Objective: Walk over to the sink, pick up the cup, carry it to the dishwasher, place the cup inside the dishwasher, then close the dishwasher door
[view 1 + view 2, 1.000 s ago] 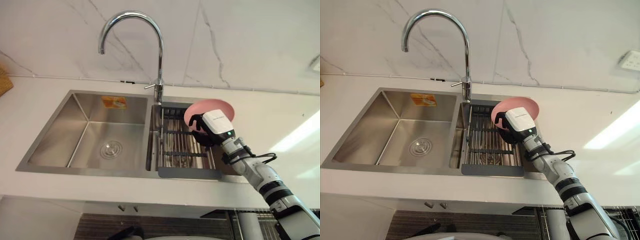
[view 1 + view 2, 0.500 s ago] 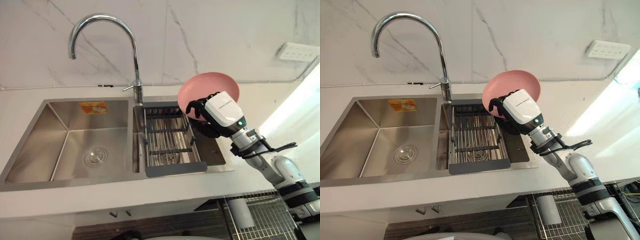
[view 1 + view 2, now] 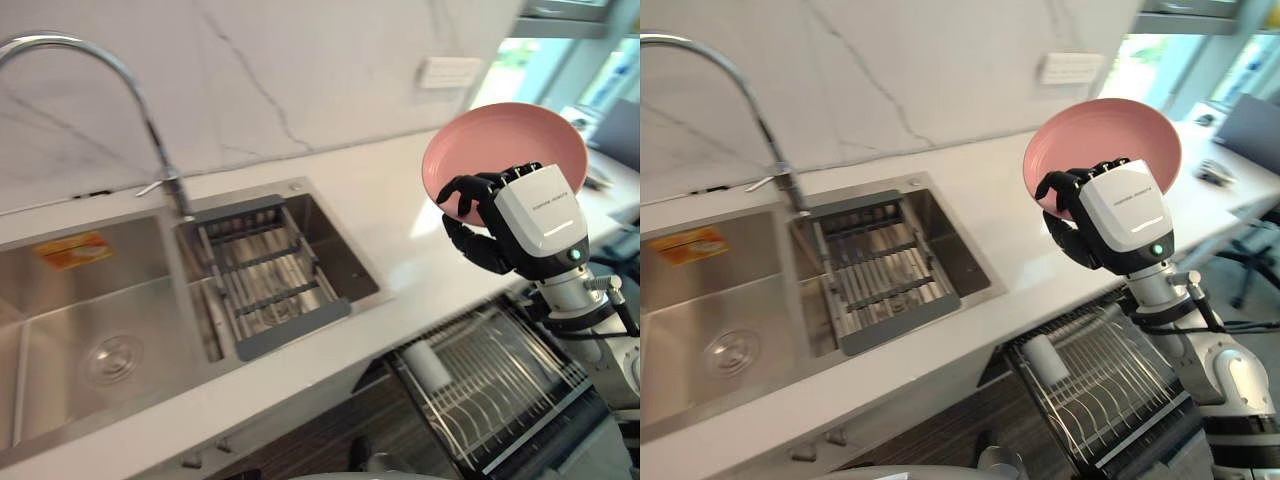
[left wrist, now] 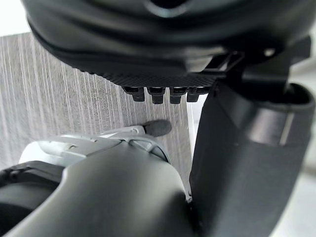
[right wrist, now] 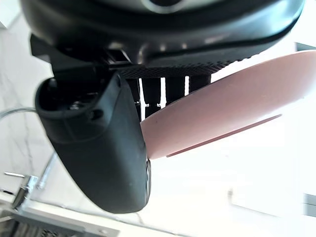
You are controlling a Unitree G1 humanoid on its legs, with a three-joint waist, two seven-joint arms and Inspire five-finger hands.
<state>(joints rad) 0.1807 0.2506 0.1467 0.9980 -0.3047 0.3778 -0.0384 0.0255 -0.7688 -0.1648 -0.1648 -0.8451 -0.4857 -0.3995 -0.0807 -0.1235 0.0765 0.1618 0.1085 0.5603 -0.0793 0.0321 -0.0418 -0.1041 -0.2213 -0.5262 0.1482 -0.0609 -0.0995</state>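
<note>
My right hand (image 3: pixel 497 228) is shut on the rim of a pink plate (image 3: pixel 505 150), held up on edge in the air to the right of the sink (image 3: pixel 70 330), above the counter's front edge. In the right wrist view the thumb (image 5: pixel 98 148) and fingers pinch the pink plate (image 5: pixel 222 118) between them. The open dishwasher's wire rack (image 3: pixel 1100 385) lies below the hand at the lower right. My left hand (image 4: pixel 163 59) hangs idle over a wood-grain floor with its fingers relaxed.
A dark drainer rack (image 3: pixel 265 285) sits in the sink's right basin, with a curved tap (image 3: pixel 120 90) behind it. A white cylinder (image 3: pixel 1043 358) lies at the dishwasher rack's back corner. The white counter (image 3: pixel 400 210) runs on to the right.
The camera has swung to the right. My right hand has lifted the pink plate away from the sink rack, up and rightward, so it now hangs above the open dishwasher.
</note>
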